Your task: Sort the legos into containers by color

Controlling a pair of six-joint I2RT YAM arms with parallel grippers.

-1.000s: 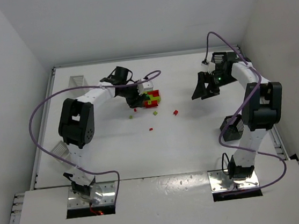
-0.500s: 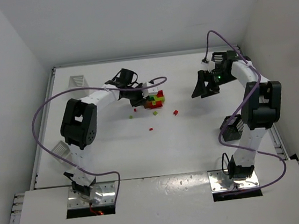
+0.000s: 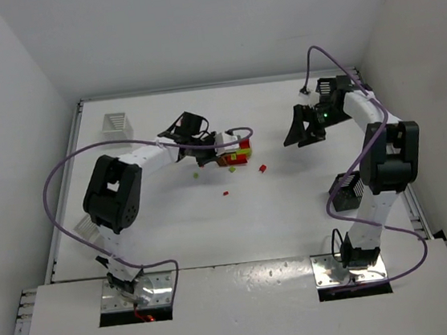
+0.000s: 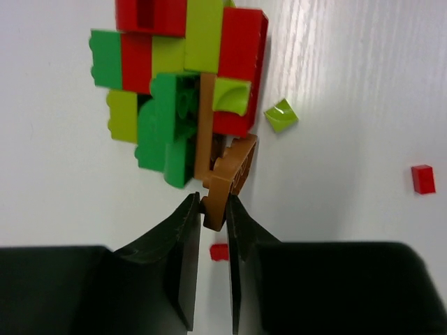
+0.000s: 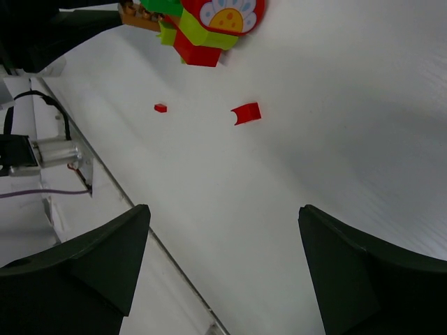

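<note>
A clump of red, green and yellow-green legos (image 3: 236, 153) lies at the table's back middle. It also shows in the left wrist view (image 4: 183, 70) and in the right wrist view (image 5: 206, 28). My left gripper (image 3: 211, 142) (image 4: 213, 209) is shut on an orange-brown brick (image 4: 225, 180) that sticks out of the clump's near edge. My right gripper (image 3: 302, 130) (image 5: 223, 216) is open and empty, held above the table to the right of the clump. The baskets are a white one (image 3: 115, 123), a white one (image 3: 87, 224), a black one (image 3: 347, 190) and a black one (image 3: 328, 87).
Loose bricks lie near the clump: a red one (image 3: 262, 167) (image 4: 422, 179) (image 5: 246, 113), a small red one (image 3: 225, 192) (image 5: 160, 107), a yellow-green one (image 3: 196, 174) (image 4: 281, 115). A small red piece (image 4: 219, 252) lies under my left fingers. Walls enclose the table.
My left gripper has moved to the right, and the clump has shifted right and a little nearer with it. The right arm has hardly moved.
</note>
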